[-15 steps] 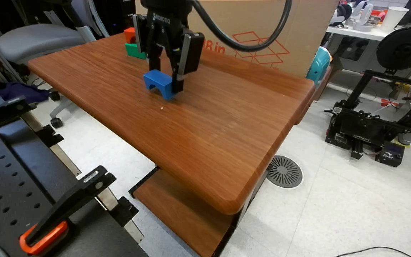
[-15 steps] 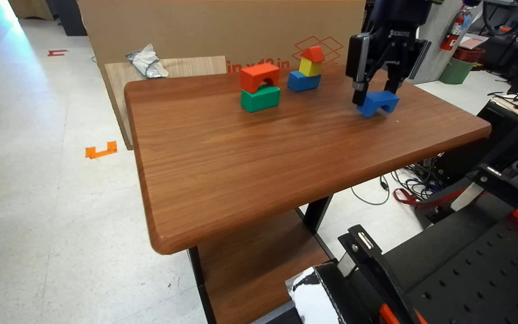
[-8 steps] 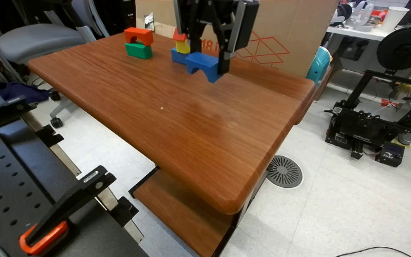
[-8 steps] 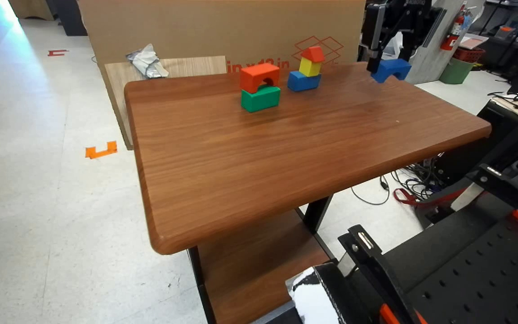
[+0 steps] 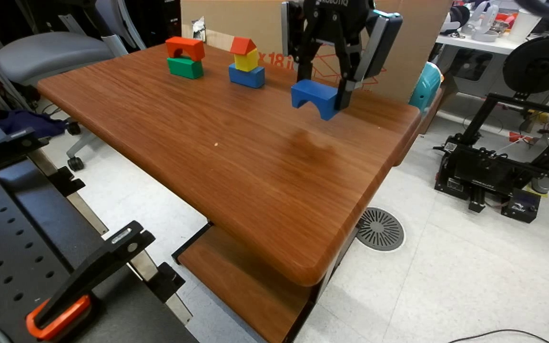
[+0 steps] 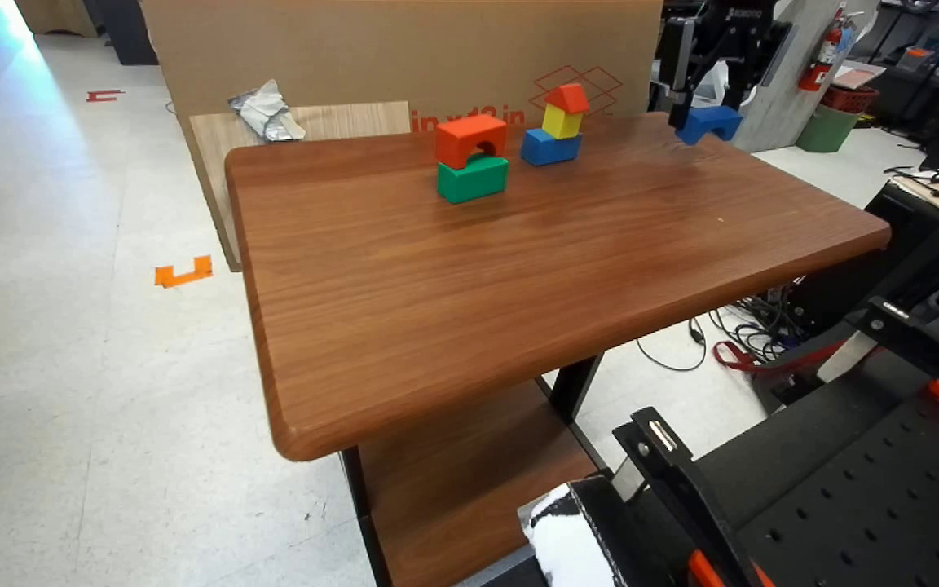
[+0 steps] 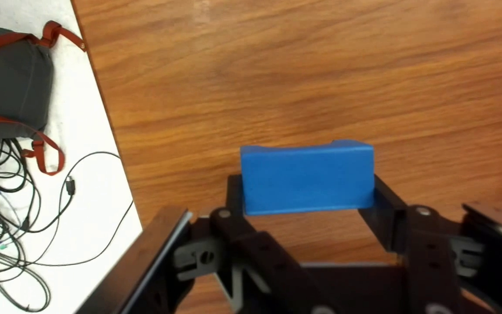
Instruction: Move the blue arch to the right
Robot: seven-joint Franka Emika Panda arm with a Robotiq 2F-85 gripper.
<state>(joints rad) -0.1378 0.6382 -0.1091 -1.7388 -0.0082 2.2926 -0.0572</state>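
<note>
Above the table (image 5: 236,166), end effector (image 7: 307,192) clamps blue arch (image 5: 314,92) lengthwise.

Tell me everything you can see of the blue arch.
The blue arch is a bridge-shaped block, bright blue wherever it shows: flat rectangular top, two legs, rounded notch underneath. It looks smooth and solid; wood or plastic, I can't tell. The gripper holds it, one finger against each short end, roughly level with the notch facing down. It hangs above the table, and in both exterior views is to the picture's right of the yellow block. Only the gripper appears to touch it.
</note>
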